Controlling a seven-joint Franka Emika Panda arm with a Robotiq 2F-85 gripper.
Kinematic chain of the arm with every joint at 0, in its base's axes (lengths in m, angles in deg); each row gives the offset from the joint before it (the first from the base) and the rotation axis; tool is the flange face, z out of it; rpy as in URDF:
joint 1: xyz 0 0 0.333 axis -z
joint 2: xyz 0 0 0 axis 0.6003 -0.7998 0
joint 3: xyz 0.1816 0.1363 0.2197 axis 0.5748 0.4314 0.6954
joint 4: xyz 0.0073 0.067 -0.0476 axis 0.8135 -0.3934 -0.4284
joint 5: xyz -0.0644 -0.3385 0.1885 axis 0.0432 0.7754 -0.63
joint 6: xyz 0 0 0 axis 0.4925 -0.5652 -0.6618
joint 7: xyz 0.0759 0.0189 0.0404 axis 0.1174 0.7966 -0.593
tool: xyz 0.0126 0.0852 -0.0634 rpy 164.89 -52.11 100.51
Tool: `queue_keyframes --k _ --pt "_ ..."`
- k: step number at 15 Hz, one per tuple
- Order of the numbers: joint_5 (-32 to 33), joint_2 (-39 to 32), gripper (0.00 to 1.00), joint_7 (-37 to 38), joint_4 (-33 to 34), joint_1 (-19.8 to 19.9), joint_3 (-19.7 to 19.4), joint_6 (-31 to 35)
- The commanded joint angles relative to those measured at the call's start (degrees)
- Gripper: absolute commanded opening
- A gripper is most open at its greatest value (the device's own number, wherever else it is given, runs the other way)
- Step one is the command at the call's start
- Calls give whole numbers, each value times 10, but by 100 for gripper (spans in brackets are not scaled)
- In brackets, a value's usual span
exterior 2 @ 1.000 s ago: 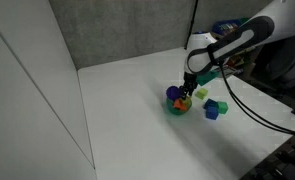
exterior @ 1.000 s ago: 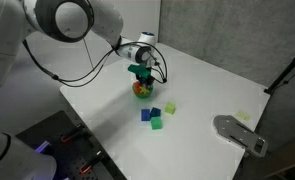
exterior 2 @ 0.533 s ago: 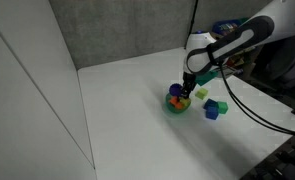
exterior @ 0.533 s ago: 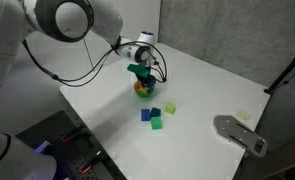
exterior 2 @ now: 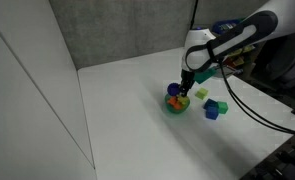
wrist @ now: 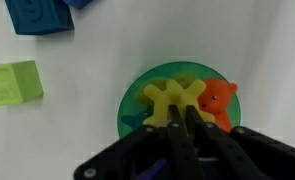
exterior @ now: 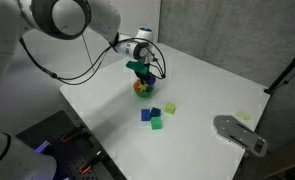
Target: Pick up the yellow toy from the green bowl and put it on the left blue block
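The green bowl (wrist: 133,92) fills the middle of the wrist view, with the yellow toy (wrist: 174,97) lying in it beside a red-orange toy (wrist: 219,101). My gripper (wrist: 184,110) reaches down above the bowl, its two black fingers (wrist: 175,128) pinched together on the toy's lower arm. In both exterior views the gripper (exterior: 140,80) (exterior 2: 187,93) hangs over the bowl (exterior: 141,90) (exterior 2: 176,106). Two dark blue blocks sit at the wrist view's top left, a large one (wrist: 37,15) and a sliver of another (wrist: 83,3). An exterior view shows the left blue block (exterior: 146,115) on the table, apart from the bowl.
A light-green cube (wrist: 12,83) (exterior: 171,105) and a green cube (exterior: 156,123) lie beside the blue blocks. A blue ball-like toy (exterior 2: 172,91) is in the bowl. A grey device (exterior: 239,133) rests near the table's edge. A dark wall stands behind the white table (exterior: 207,90).
The jaws have closed on the yellow toy over the last second. The arm has hardly moved above the bowl.
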Motion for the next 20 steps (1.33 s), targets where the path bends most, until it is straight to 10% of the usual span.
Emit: queue_keyframes --k 1,20 --pt "9 43 4 -2 -25 -5 0 -3" --pt "-11 115 4 -33 -87 88 -37 -99"
